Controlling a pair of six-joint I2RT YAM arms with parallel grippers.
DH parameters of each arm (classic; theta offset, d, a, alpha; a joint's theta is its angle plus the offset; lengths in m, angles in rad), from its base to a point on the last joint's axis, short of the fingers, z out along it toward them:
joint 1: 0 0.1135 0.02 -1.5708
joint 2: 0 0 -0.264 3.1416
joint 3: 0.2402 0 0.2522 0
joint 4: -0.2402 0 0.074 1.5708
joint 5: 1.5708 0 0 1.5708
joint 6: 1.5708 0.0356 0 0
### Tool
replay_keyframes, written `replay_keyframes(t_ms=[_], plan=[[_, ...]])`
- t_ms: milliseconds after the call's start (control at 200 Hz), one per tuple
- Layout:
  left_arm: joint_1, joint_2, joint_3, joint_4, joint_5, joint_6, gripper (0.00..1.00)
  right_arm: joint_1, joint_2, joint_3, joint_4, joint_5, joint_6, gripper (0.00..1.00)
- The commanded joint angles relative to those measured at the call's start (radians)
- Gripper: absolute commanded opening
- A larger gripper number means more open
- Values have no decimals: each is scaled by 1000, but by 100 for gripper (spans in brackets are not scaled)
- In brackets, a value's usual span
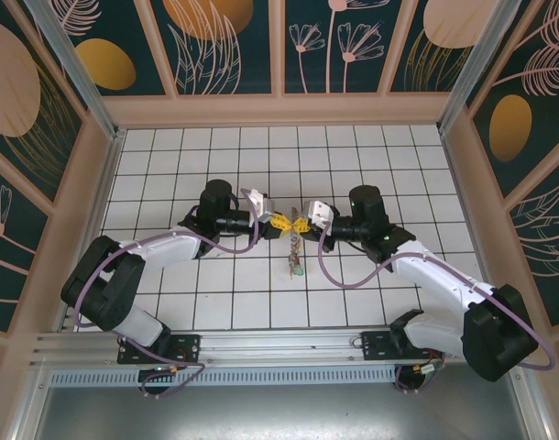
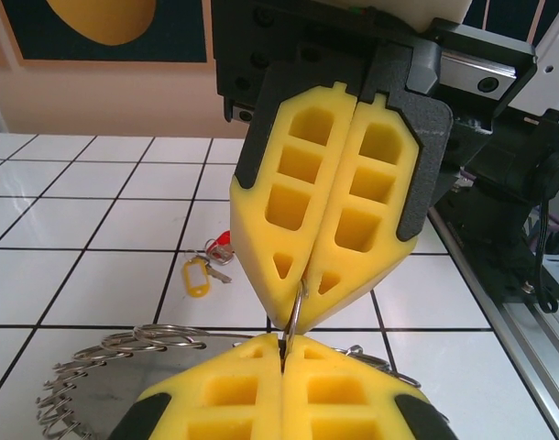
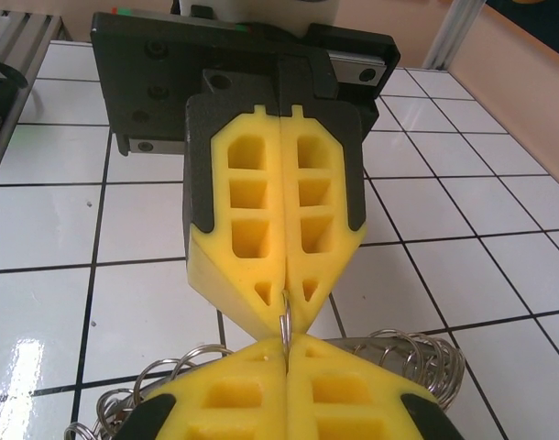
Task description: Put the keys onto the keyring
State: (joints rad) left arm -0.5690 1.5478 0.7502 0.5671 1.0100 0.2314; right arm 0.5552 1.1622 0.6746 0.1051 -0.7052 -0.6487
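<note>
**Entry: 2 arms, 1 keyring, loose keys**

- **Grippers.** The left gripper (image 1: 279, 223) and right gripper (image 1: 307, 223) meet tip to tip at mid-table. Each has its yellow jaws pressed together on the same thin wire loop, which runs from 1 seam into the other.
- **Keyring** (image 2: 96, 376). A silvery hoop with a coiled rim, spread below the fingertips at 7 o'clock in the left wrist view. The pinched loop appears to be 1 turn of that rim, though the join is hidden. Whether the hoop rests on the tiles cannot be told.
- **Keys** (image 2: 220, 247). A red-headed key with a yellow tag (image 2: 197, 277) beside it, flat on the tiles at 10 o'clock from the pinch. They sit near the hoop but apart from it.
- **Step in hand.** Securing the ring between 2 grips; no key looks threaded yet.
- **Next move, as judged.** 1 gripper must keep the ring steady while the other lets go, fetches a key and feeds its hole onto the wire. This calls for fine alignment on very thin wire.
- **Surface.** Glossy white floor tiles (image 1: 169, 183) with dark grout.
- **Room.** Dark teal wall panels (image 1: 224, 46) with gold and pink plant motifs at 12, 3 and 9 o'clock. A metal rail (image 1: 279, 341) runs at 6 o'clock.
</note>
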Motion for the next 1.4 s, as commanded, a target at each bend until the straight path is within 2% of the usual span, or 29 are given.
replay_keyframes(t_ms=[0,195,355,621,701,826,876,1031,1091,1156,1256,1396], plan=[[-9,4,45,-24,33,28,2,-2,2,39,21,-26,-22,0],[-8,17,72,-92,66,56,14,-3,7,58,18,-56,-12,0],[-9,18,91,-164,64,103,15,-2,9,66,18,-85,-5,0],[-9,20,101,-193,58,123,0,-2,13,72,15,-83,8,0],[-8,16,92,-168,51,113,0,-3,7,67,18,-56,12,5],[-8,4,56,-53,-10,21,0,-2,-27,45,16,-12,32,17],[-9,-1,47,-18,-41,-15,0,-38,-59,26,33,-10,54,22],[-9,-5,26,66,-106,-94,0,-85,-178,-53,125,24,195,25],[-9,-8,25,77,-117,-108,0,-118,-215,-76,169,81,294,28],[-9,-14,20,94,-116,-117,0,-164,-228,-75,180,198,460,34],[-9,-27,24,79,-139,-123,0,-256,-177,-5,33,372,670,35],[-9,-41,16,82,-157,-136,0,-380,-29,82,-198,416,838,33]])
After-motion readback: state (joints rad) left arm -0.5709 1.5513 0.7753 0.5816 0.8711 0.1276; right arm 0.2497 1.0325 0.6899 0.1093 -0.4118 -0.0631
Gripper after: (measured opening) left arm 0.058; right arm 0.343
